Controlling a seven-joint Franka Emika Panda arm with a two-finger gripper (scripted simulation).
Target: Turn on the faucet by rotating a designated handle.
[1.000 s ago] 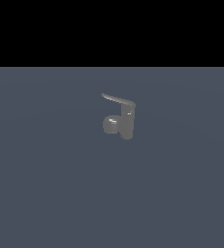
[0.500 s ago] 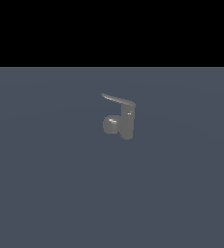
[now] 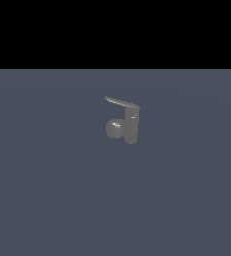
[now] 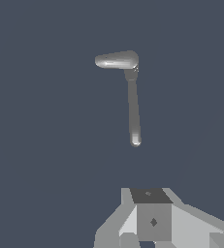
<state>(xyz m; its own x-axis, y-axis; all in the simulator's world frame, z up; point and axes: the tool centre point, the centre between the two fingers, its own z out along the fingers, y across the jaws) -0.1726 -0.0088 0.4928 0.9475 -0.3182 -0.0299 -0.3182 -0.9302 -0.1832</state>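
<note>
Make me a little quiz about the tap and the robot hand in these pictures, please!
1. True or false: the gripper is touching the handle.
2. In the exterior view, the handle points from the top of the faucet toward which side? A) the view's left B) the view's right C) straight up
3. Fill in: in the exterior view the robot arm is ____.

Key:
1. False. In the wrist view, bare floor shows between them.
2. A
3. Not visible; only the faucet on the floor shows.
</note>
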